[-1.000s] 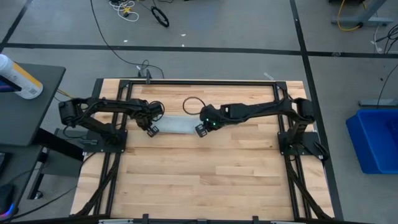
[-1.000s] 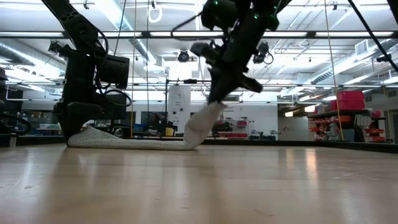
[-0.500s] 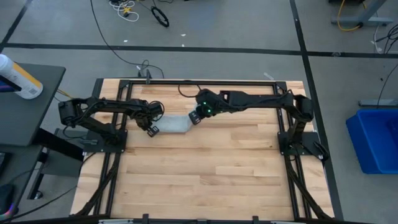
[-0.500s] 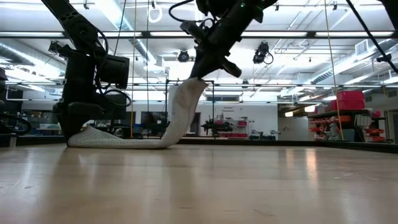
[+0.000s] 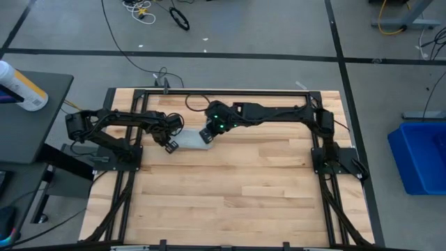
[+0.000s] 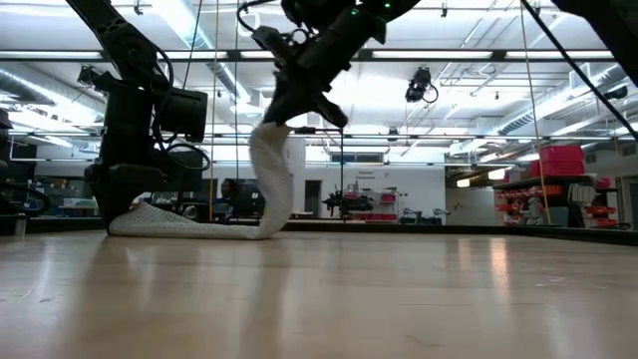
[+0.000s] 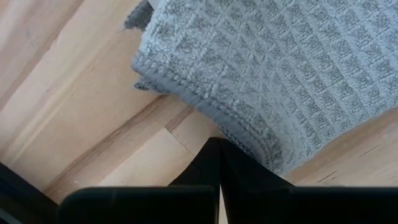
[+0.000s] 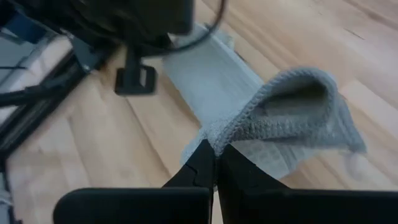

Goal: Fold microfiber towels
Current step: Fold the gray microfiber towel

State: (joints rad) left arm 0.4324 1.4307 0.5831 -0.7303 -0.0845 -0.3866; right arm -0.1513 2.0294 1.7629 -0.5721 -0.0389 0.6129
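The pale grey-blue towel [image 5: 189, 141] lies folded into a narrow strip at the table's far middle. Its left part [image 6: 189, 227] is flat on the wood and its right end [image 6: 267, 160] rises upright. My right gripper [image 5: 208, 134] is shut on that raised end, above the table [image 6: 284, 105]. My left gripper [image 5: 171, 143] is shut and stands low at the strip's left end [image 6: 135, 204]. The ribbed cloth covers the upper right of the left wrist view [image 7: 280, 68]. My right gripper pinches the hemmed edge [image 8: 231, 138] of the towel's right end between its two fingers, slanting down from the table's right. Several layers loop out beyond the fingertips. That end is lifted clear and hangs below the fingers, and the rest lies on the table. My left gripper rests its shut fingertips [image 7: 217, 155] against the hemmed edge [image 7: 249, 134] at the towel's left end, from above. The towel lies flat on the table there. Whether the tips are on the cloth or just beside it, I cannot tell.
Bare wood takes up the table's near half [image 5: 230, 202]. A black frame rail [image 5: 230, 91] runs along the far edge. A bright blue bin [image 5: 421, 157] stands on the floor off the table's right side, and a side stand with a bottle [image 5: 21, 87] is on the left.
My right gripper has gone up and toward the table's left, carrying the towel's right end with it. That end has risen from a low slant to standing upright, closer to my left gripper. The towel's left part has stayed flat.
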